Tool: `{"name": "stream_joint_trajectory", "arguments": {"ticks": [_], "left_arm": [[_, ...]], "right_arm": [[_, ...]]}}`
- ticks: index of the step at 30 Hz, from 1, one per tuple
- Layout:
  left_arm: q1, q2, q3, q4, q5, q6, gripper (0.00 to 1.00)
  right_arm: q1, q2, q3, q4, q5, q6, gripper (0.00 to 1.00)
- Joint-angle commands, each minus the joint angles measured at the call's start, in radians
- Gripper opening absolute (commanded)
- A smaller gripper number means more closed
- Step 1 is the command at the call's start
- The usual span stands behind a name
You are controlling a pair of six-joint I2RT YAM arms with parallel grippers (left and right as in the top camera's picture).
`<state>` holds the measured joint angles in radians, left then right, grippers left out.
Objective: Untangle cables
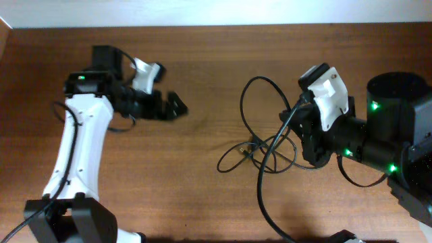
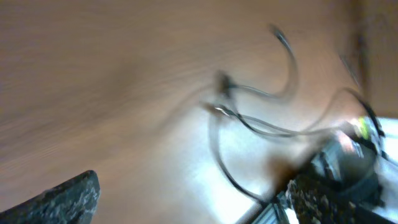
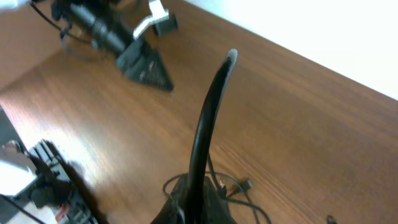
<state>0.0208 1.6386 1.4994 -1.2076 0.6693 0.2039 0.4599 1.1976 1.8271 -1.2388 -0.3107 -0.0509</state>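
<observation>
pinching one of the cables (image 3: 208, 112) is the right end effector (image 1: 300, 133) (left end effector (image 1: 174, 104) spread).

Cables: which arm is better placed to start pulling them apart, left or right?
Right, probably. The right gripper is right at the cables, one strand rising before its wrist camera. The left gripper is open over bare table, apart from them.

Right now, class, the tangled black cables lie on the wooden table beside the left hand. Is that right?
No. The overhead view shows the cables hanging from the right hand, not the left hand.
</observation>
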Motion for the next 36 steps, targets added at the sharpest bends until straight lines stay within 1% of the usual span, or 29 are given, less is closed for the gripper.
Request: {"name": "stream_joint_trajectory", "arguments": {"ticks": [1, 2, 5, 6, 8, 11, 12, 13, 15, 16, 17, 18, 19, 20, 21, 22, 23, 25, 26, 27, 28, 31, 33, 36], "left_arm": [[-0.167, 0.004, 0.007, -0.197, 0.256, 0.605, 0.99], [-0.247, 0.004, 0.007, -0.254, 0.249, 0.748, 1.0], [-0.402, 0.004, 0.007, -0.251, 0.224, 0.854, 1.0], [-0.442, 0.005, 0.007, -0.248, 0.219, 0.872, 0.96], [-0.49, 0.007, 0.007, -0.237, 0.176, 0.872, 0.99], [-0.523, 0.03, 0.007, -0.206, 0.15, 0.871, 0.99], [-0.523, 0.031, 0.007, -0.198, 0.15, 0.871, 0.94], [-0.523, 0.031, 0.007, -0.192, 0.154, 0.871, 0.87], [-0.523, 0.031, 0.007, -0.18, 0.154, 0.871, 0.85], [-0.523, 0.031, 0.007, -0.174, 0.165, 0.871, 0.72], [-0.523, 0.031, 0.007, -0.168, 0.181, 0.871, 0.27], [-0.523, 0.031, 0.007, -0.162, 0.183, 0.869, 0.0], [-0.523, 0.031, 0.007, -0.162, 0.193, 0.86, 0.0], [-0.522, 0.031, 0.007, -0.164, 0.194, 0.832, 0.0], [-0.515, 0.029, 0.011, -0.162, 0.206, 0.752, 0.0], [-0.509, 0.024, 0.013, -0.16, 0.208, 0.723, 0.0], [-0.485, 0.01, 0.026, -0.142, 0.206, 0.663, 0.0], [-0.39, -0.017, 0.04, -0.032, 0.117, 0.36, 0.0], [-0.325, -0.026, 0.04, 0.03, 0.049, 0.18, 0.0], [-0.262, -0.027, 0.04, 0.068, -0.002, 0.048, 0.0], [-0.192, -0.027, 0.04, 0.086, -0.056, -0.057, 0.0], [-0.039, -0.027, 0.04, 0.067, -0.16, -0.208, 0.0], [0.019, -0.027, 0.04, 0.047, -0.162, -0.227, 0.0], [0.018, -0.027, 0.04, 0.043, -0.162, -0.226, 0.0]], "right_arm": [[-0.003, -0.02, 0.013, 0.051, 0.01, 0.105, 0.04], [-0.003, -0.02, 0.013, 0.065, 0.013, 0.12, 0.04], [-0.003, -0.02, 0.013, 0.065, 0.012, 0.138, 0.04], [-0.003, -0.02, 0.013, 0.066, 0.012, 0.138, 0.04], [-0.003, -0.029, 0.013, 0.07, 0.003, 0.138, 0.04], [-0.003, -0.074, 0.013, 0.092, -0.025, 0.138, 0.04], [-0.003, -0.096, 0.013, 0.095, -0.025, 0.138, 0.04], [-0.003, -0.117, 0.013, 0.098, -0.025, 0.138, 0.04], [-0.003, -0.148, 0.013, 0.103, -0.026, 0.138, 0.04], [-0.003, -0.158, 0.013, 0.102, -0.025, 0.138, 0.04], [-0.003, -0.159, 0.013, 0.102, -0.025, 0.138, 0.04], [-0.003, -0.158, 0.013, 0.101, -0.024, 0.138, 0.04], [-0.003, -0.158, 0.013, 0.095, -0.014, 0.138, 0.04], [-0.003, -0.158, 0.013, 0.084, 0.022, 0.138, 0.04], [-0.003, -0.158, 0.013, 0.063, 0.093, 0.138, 0.04], [-0.003, -0.158, 0.013, 0.037, 0.176, 0.138, 0.04], [-0.003, -0.157, 0.013, -0.003, 0.288, 0.138, 0.04], [-0.003, -0.158, 0.013, -0.057, 0.414, 0.138, 0.04], [-0.003, -0.157, 0.013, -0.074, 0.451, 0.138, 0.04], [-0.003, -0.158, 0.013, -0.082, 0.462, 0.138, 0.04], [-0.003, -0.158, 0.013, -0.086, 0.462, 0.138, 0.04], [-0.003, -0.158, 0.013, -0.086, 0.463, 0.138, 0.04], [-0.003, -0.158, 0.013, -0.086, 0.484, 0.138, 0.04], [-0.003, -0.158, 0.013, -0.085, 0.516, 0.138, 0.04]]}}
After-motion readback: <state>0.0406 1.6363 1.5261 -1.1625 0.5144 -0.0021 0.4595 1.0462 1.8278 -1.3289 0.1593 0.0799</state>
